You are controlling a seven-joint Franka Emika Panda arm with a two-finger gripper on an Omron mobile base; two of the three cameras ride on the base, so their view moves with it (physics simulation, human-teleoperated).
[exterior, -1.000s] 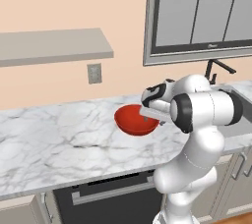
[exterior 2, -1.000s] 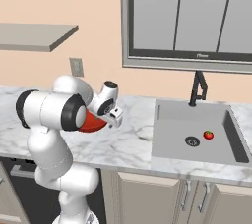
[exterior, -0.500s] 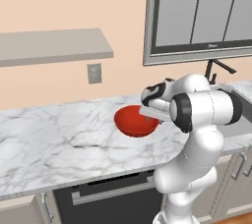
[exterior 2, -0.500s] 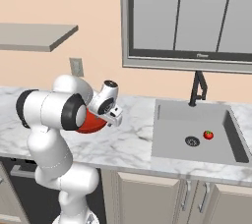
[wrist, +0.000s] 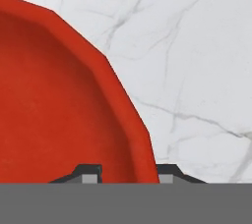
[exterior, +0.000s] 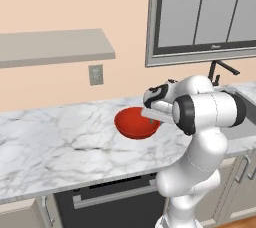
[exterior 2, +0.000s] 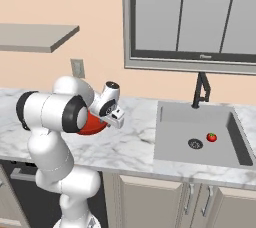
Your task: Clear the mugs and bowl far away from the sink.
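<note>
The red bowl (exterior: pixel 134 122) sits on the white marble counter (exterior: pixel 60 147), left of the sink (exterior 2: pixel 172 122). My gripper (exterior: pixel 151 116) reaches down onto the bowl's right rim. In the hand view the bowl (wrist: pixel 59 95) fills the left side. The gripper (wrist: pixel 129 173) straddles its rim, one fingertip (wrist: pixel 88 172) inside the bowl and the other outside, drawn in close against the wall. From the right base view the bowl (exterior 2: pixel 94 125) is mostly hidden behind my arm, with the gripper (exterior 2: pixel 114 118) at its edge. The mugs are out of view.
A black faucet (exterior 2: pixel 201 90) stands behind the grey basin, and a tiny red tomato (exterior 2: pixel 211 137) lies by the drain (exterior 2: pixel 195 143). A shelf (exterior: pixel 50 47) hangs on the wall at upper left. An outlet (exterior: pixel 96 74) is above the counter.
The gripper's fingers have drawn together around the bowl's rim. The arm has stayed nearly still, and the bowl has shifted slightly left.
</note>
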